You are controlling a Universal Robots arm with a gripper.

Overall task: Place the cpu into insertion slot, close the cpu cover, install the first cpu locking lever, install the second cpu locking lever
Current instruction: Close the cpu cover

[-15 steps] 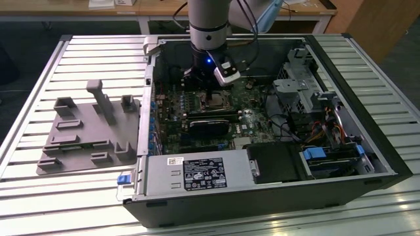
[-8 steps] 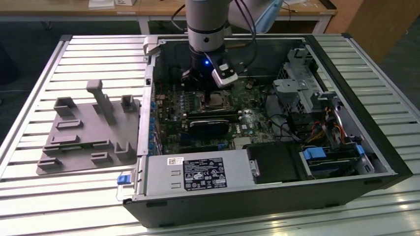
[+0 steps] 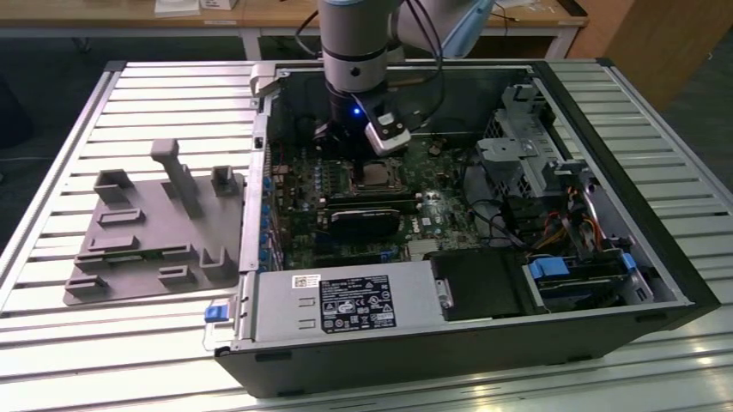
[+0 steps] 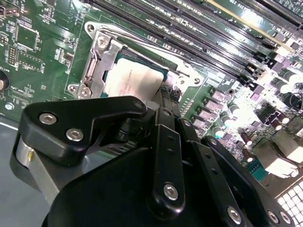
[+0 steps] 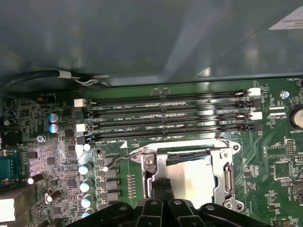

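Cpu [image 5: 194, 177], with its dull, pale grey metal top, is seen just ahead of the gripper [image 5: 161, 186], laid flat in the insertion slot [image 5: 189, 155], whose dark frame is glimpsed as a narrow band at the chip's far edge. The cpu is framed by the cpu cover [image 5: 226, 177], a thin silver plate with a square window, which is lowered flat over the chip's rim. The gripper's black fingers [image 5: 166, 187] are pressed together, with nothing seen between them (the tips are set at the near edge of the cover, though contact cannot be confirmed). Just beside the fingertips a thin bent wire lever [image 5: 120, 160] is angled away from the cover's corner. Beyond the gripper, four long black memory slots [image 5: 165, 116] are ranged in parallel on the green circuit board [image 5: 279, 161], and small silver cylindrical capacitors [image 5: 85, 169] are clustered to one side.
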